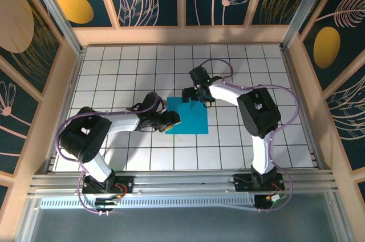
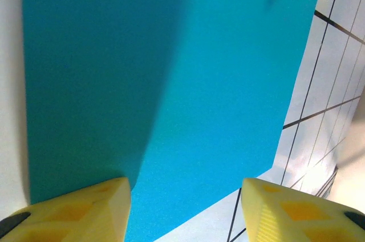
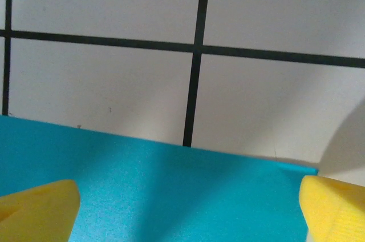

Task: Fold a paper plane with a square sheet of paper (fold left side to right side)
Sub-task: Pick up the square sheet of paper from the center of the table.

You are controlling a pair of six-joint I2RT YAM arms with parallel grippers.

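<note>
The square sheet of paper (image 1: 189, 116) lies flat on the white tiled table, bright cyan-blue. My left gripper (image 1: 173, 121) is low at the sheet's near-left corner. In the left wrist view the paper (image 2: 171, 82) spreads ahead of the gripper (image 2: 185, 210). The two yellow pads stand apart, one (image 2: 80, 210) over the paper's edge, the other (image 2: 296, 210) over bare tile. My right gripper (image 1: 193, 96) hovers at the sheet's far edge. In the right wrist view its jaws (image 3: 188, 213) stand wide open over the paper (image 3: 171, 190), whose far edge crosses the view.
White tiles with dark grout (image 3: 194, 48) surround the sheet on all sides. Wooden walls (image 1: 182, 33) with painted panels enclose the table. The metal rail (image 1: 182, 182) with both arm bases runs along the near edge.
</note>
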